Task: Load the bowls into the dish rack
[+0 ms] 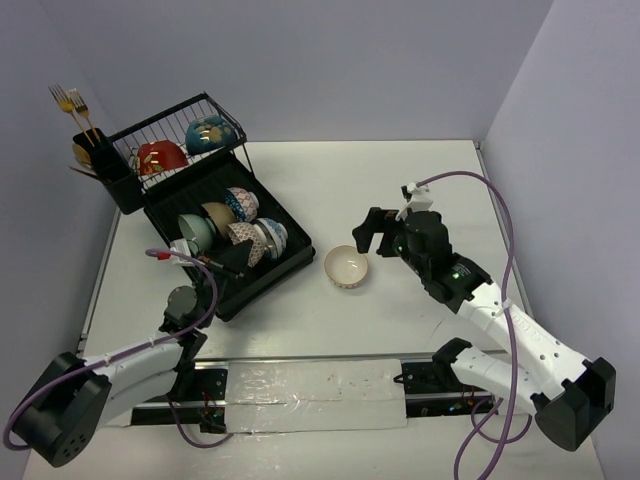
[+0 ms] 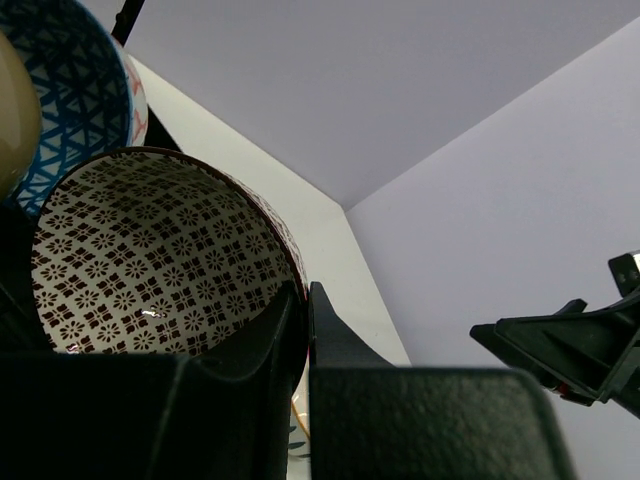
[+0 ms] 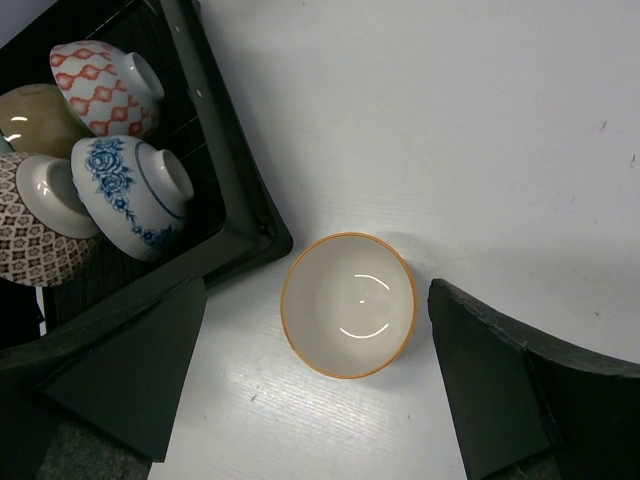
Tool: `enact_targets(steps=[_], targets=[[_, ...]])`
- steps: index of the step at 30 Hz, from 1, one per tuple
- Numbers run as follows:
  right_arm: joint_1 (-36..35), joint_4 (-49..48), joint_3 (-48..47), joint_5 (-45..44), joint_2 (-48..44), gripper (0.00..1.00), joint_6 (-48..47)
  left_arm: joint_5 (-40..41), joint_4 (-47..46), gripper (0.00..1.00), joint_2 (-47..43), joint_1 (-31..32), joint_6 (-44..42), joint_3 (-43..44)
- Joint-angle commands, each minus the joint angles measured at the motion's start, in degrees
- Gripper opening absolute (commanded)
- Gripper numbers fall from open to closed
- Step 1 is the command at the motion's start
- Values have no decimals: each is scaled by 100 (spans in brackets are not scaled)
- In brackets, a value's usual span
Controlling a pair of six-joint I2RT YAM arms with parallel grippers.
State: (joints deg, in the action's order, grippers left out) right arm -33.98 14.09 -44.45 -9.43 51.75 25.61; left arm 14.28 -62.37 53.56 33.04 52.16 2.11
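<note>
1. Nearly finished, by the look of it: dish rack (image 3: 225,150) at the far left of the table (image 3: 480,120), with a red bowl (image 1: 160,157) and a teal bowl (image 1: 210,135) in its upper wire tier and a cluster of patterned bowls (image 1: 242,205) tipped on edge in its ribbed lower tier.
2. Pinched almost fully closed on the rim of a brown-patterned bowl (image 2: 150,260) at the lower tier's near edge: left gripper (image 2: 303,295), apparently one finger inside the wall and one outside. Bowl set among its neighbours, by appearances, but not yet let go.
3. Spread as wide as can be and holding nothing: right gripper (image 3: 318,300), poised over the cream bowl (image 3: 348,305) with a finger well clear on either side.
4. Sitting upright on the bare tabletop, just beside the rack's near right corner and not touching it: that cream bowl, orange-rimmed, the only one visible outside the rack.
5. Left to do, on this evidence: releasing the brown-patterned bowl, then closing on the cream bowl, lifting it and finding it a slot among the others.
</note>
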Motion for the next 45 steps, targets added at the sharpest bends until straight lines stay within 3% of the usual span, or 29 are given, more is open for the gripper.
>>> enact_targets(steps=[1, 19, 29, 37, 41, 45], targets=[[14, -231, -55, 47, 46, 99, -91, 13, -1120, 0, -4, -34, -66, 62], [14, -231, -29, 20, 2, 99, -82, 66, -2191, 0, 1139, -34, 119, 70], [14, -240, 6, 38, -7, 99, -73, -22, -3299, 0, 1824, -34, 145, -62], [14, -248, 6, -6, -24, 99, -100, 101, -2975, 0, 1483, -25, 224, -140], [5, -240, -55, 29, 28, 99, -100, 408, -1836, 1, 887, -25, 374, -185], [14, -292, -29, 20, 20, 99, -91, 628, -545, 13, 77, -25, 356, -141]])
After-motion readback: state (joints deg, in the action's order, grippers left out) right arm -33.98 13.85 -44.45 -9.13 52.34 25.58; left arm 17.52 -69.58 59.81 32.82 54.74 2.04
